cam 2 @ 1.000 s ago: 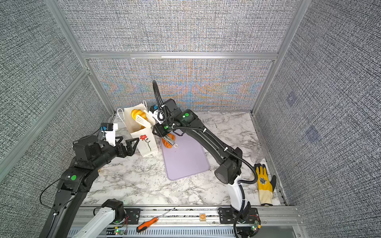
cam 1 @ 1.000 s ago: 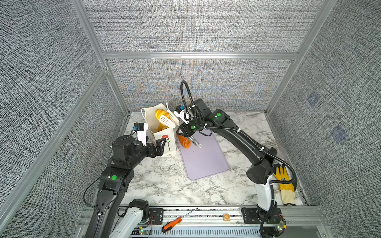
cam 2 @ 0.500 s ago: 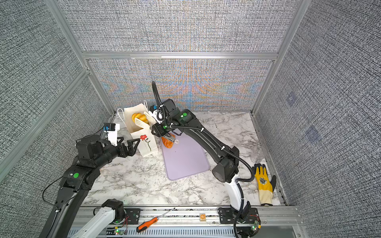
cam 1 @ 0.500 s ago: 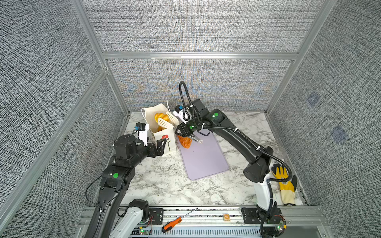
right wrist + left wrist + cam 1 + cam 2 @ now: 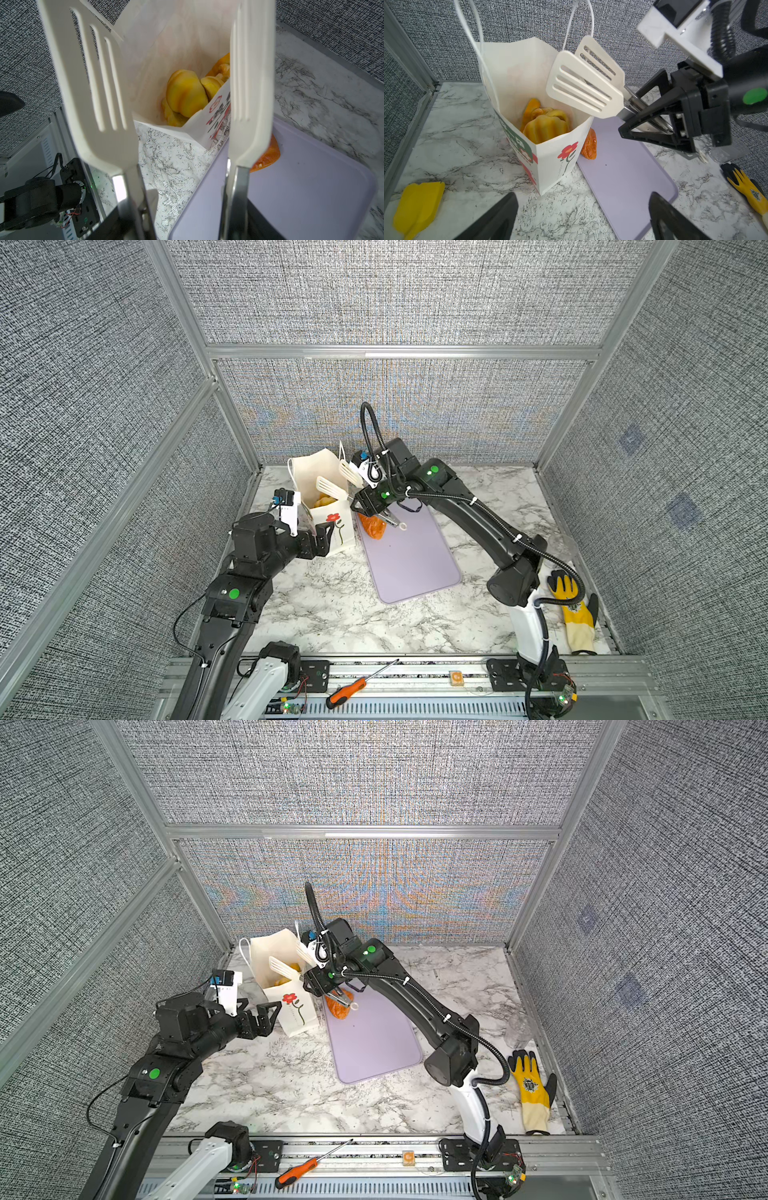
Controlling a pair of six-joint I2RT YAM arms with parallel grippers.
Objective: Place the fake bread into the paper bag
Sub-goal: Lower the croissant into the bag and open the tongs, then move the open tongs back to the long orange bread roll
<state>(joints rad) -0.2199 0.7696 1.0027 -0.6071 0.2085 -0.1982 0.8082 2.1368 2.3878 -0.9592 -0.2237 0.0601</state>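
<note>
No word, number or brand can be read anywhere. The paper bag (image 5: 548, 166) has white lettering on a green band along one side and, in the right wrist view, red and black characters on a side panel, all too blurred or skewed to make out. A round emblem on the yellow glove (image 5: 532, 1094), a faint printed line on the white camera mount (image 5: 227, 990) and tiny white print on a black motor housing (image 5: 82, 187) are too small to read
</note>
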